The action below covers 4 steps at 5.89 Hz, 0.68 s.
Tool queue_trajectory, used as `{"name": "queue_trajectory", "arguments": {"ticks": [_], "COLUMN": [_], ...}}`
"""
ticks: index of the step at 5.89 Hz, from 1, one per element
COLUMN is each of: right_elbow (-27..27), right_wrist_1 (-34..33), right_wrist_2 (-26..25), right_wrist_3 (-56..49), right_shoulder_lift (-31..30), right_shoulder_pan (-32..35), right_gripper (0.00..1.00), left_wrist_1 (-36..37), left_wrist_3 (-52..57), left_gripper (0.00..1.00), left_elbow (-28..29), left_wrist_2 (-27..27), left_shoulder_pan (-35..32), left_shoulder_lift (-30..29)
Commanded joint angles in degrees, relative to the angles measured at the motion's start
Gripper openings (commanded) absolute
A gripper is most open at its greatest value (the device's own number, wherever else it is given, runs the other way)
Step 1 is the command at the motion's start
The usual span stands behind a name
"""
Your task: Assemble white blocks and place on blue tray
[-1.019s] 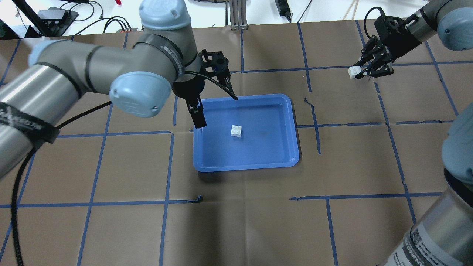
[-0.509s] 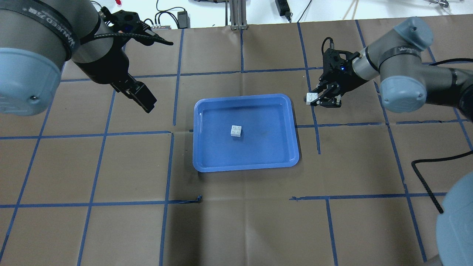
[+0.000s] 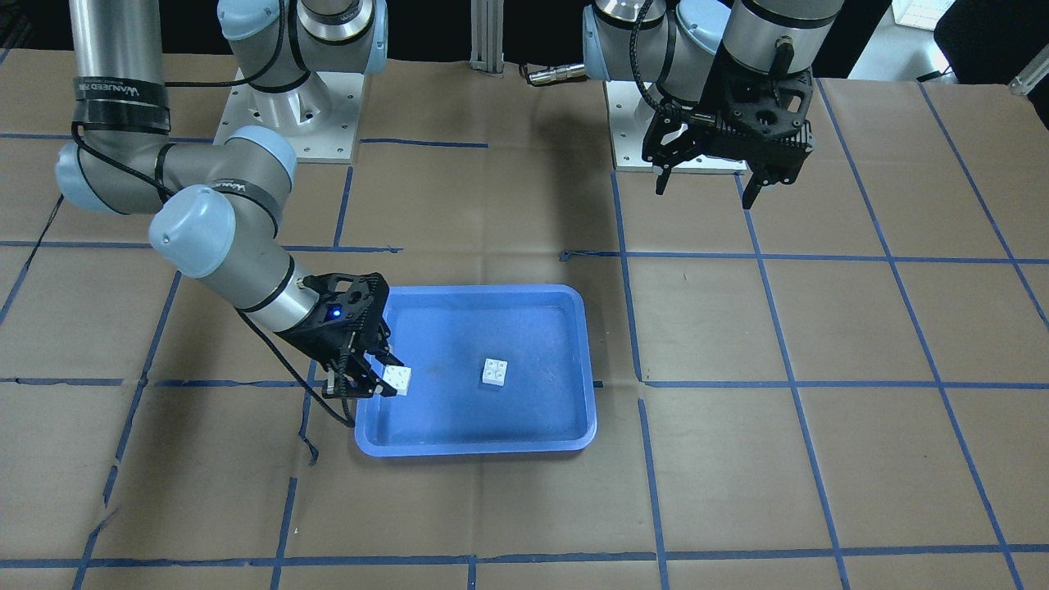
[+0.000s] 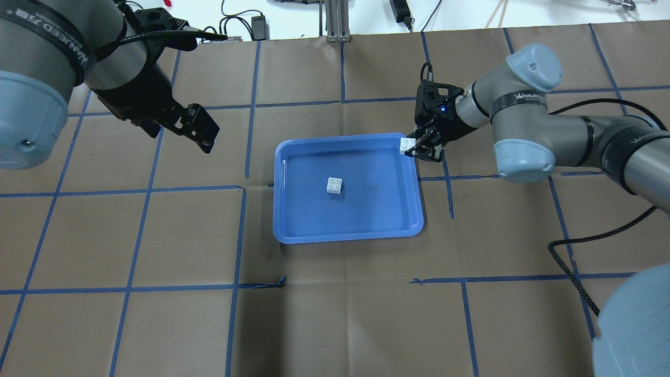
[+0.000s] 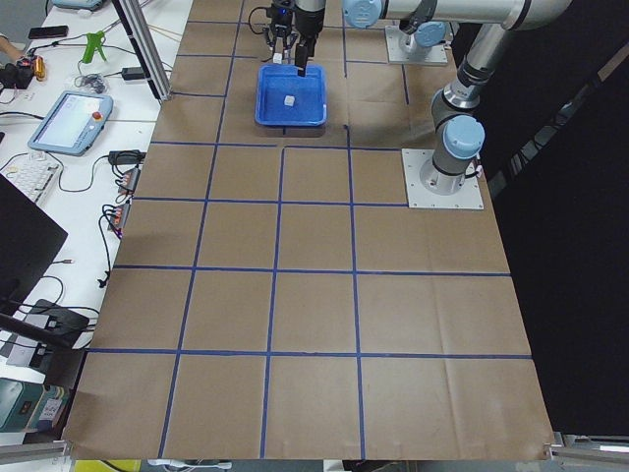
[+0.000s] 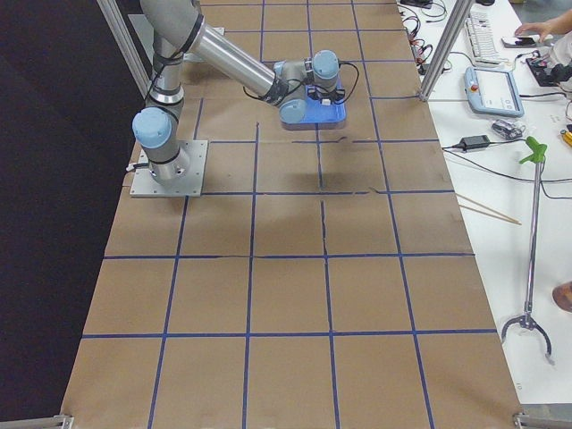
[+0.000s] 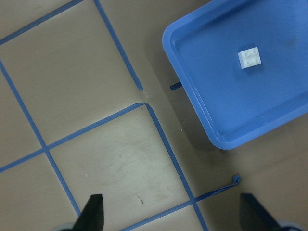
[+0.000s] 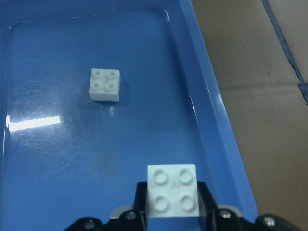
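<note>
The blue tray lies in the middle of the table. One white block sits studs up near its centre; it also shows in the front view and both wrist views. My right gripper is shut on the second white block, studs up, just above the tray's far right corner in the overhead view. The right wrist view shows this block between the fingers over the tray's inner edge. My left gripper is open and empty, raised away from the tray.
Brown paper with blue tape lines covers the table. A torn tape end lies near the tray's front left. Cables and equipment sit on the white bench beyond the far edge.
My right gripper has carried its white block leftward to the tray's far right corner. My left gripper has pulled away from the tray to the far left.
</note>
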Motion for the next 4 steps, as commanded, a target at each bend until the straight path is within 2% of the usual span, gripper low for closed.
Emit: {"name": "queue_trajectory", "arguments": {"ticks": [1, 3, 4], "right_elbow": [0.2, 2.3, 3.6], "right_wrist_1": [-3.8, -12.4, -13.4], "right_wrist_2": [0.1, 0.1, 0.2], "right_wrist_3": [0.6, 0.6, 1.0], "right_shoulder_lift": [1.8, 5.6, 5.7], "right_shoulder_pan": [4.8, 6.6, 6.6], "right_gripper": [0.34, 0.31, 0.31], "left_wrist_1": [0.0, -1.7, -1.7], "left_wrist_3": [-4.4, -4.4, -4.4], "left_gripper": [0.99, 0.99, 0.99], "left_elbow": [0.4, 0.5, 0.5], "left_wrist_2": [-0.2, -0.1, -0.1], "left_shoulder_pan": [0.3, 0.3, 0.3], "left_shoulder_lift": [0.2, 0.4, 0.4]}}
